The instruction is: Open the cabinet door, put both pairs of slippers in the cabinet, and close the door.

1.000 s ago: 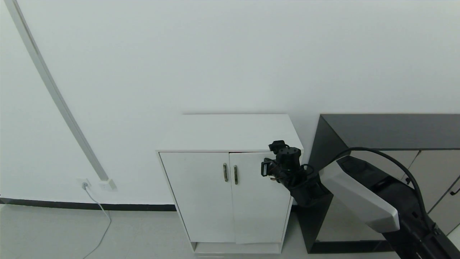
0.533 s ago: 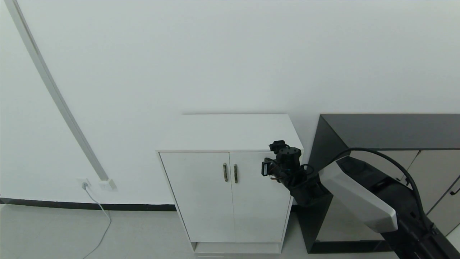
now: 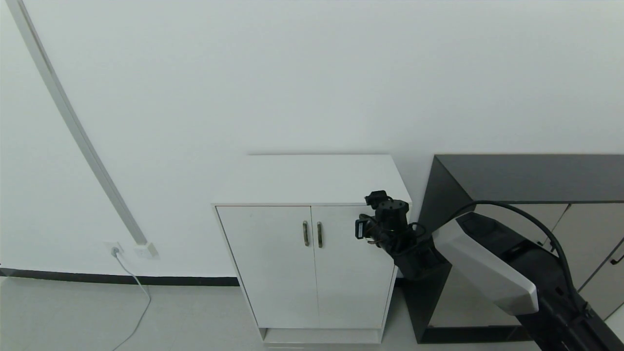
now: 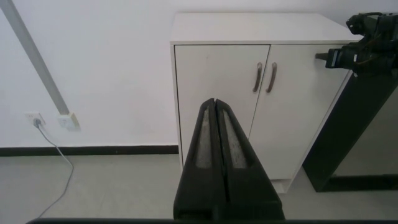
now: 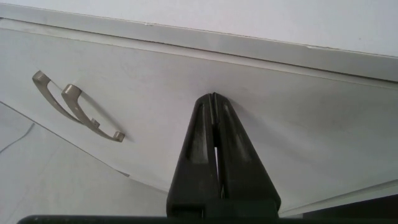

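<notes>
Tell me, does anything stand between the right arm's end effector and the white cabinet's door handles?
Nothing visible does. The right end effector, shut, points at the closed right door. Only bare door panel lies between it and that door's handle near the middle.

floor | white cabinet standing, dark cabinet just beside | cable trailing
</notes>
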